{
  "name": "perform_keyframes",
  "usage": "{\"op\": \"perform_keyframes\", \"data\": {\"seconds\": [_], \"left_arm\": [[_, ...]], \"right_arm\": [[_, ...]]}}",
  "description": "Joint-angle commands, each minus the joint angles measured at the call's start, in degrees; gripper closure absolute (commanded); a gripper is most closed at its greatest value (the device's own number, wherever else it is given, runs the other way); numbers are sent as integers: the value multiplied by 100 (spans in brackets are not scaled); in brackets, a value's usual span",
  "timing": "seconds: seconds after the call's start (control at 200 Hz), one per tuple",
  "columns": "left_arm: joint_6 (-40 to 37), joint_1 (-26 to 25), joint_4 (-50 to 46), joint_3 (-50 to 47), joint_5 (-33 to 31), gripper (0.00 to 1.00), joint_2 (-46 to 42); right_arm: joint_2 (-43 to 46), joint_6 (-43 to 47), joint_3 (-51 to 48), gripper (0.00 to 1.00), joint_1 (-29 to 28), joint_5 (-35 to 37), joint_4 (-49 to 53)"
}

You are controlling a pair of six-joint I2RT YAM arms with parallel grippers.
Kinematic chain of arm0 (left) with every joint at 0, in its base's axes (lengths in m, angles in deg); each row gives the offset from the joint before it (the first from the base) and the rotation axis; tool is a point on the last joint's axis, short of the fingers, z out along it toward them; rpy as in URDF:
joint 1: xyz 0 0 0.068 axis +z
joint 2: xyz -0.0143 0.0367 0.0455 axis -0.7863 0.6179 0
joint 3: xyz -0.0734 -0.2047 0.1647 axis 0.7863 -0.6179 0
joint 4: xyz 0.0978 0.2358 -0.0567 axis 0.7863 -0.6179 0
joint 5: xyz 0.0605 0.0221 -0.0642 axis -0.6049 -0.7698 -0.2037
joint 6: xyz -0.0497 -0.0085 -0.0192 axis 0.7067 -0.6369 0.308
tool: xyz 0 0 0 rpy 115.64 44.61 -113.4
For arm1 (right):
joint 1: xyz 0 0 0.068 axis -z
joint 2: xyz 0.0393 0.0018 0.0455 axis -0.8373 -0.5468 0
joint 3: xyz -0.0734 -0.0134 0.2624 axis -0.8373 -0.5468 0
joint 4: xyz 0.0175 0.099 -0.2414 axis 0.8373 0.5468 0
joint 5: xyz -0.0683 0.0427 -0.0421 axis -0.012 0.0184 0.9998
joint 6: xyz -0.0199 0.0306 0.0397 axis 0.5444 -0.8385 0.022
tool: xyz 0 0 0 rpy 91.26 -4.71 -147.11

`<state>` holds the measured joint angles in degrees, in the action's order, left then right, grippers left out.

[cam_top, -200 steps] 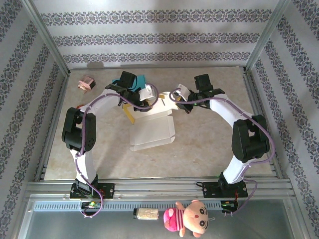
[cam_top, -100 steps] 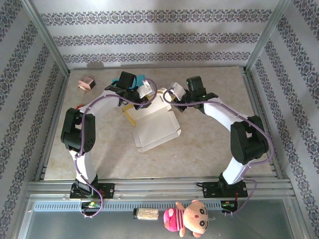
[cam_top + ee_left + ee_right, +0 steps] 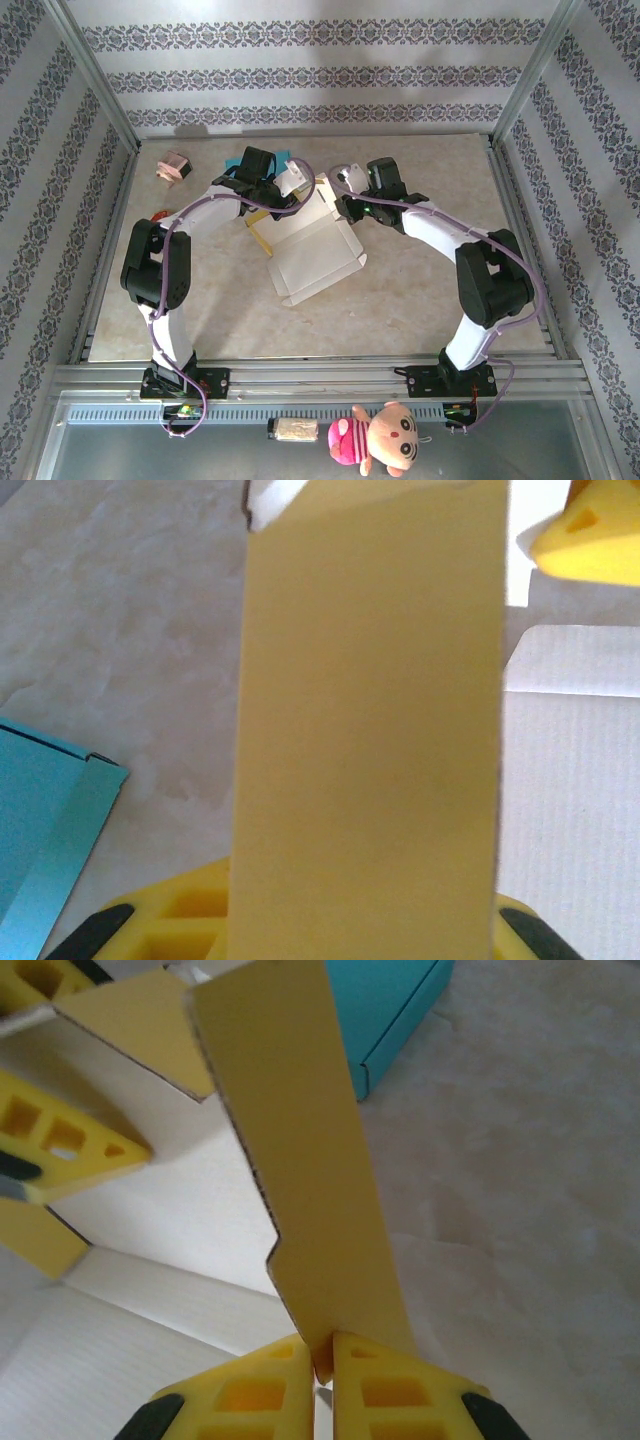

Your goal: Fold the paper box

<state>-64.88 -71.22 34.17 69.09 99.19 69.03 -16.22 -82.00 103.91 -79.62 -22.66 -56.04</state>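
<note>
My right gripper straddles an upright flap at the far edge of the box, which lies open between my arms. My left gripper meets a second flap beside it; I cannot tell whether it grips. A teal box lies just behind. Both arms arch inward.

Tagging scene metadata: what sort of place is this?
Probably a lab test enclosure, not a home: aluminium frame posts, patterned wallpaper panels on three sides, beige tabletop edged by a metal rail.
</note>
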Motion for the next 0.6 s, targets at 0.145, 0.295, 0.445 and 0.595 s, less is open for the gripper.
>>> {"op": "perform_keyframes", "data": {"seconds": [0.145,0.295,0.445,0.595], "left_arm": [[234,-205,194,-151,-177,81,-25],[168,-206,173,-169,-273,81,-41],[110,-199,149,-176,-285,81,-41],[146,-206,193,-158,-275,81,-39]], "right_arm": [[-31,-1076,85,88,-197,-1014,-690],[124,-598,-31,89,-9,-197,-444],[174,-280,-95,77,287,551,-185],[179,-1120,-169,58,435,302,-166]]}}
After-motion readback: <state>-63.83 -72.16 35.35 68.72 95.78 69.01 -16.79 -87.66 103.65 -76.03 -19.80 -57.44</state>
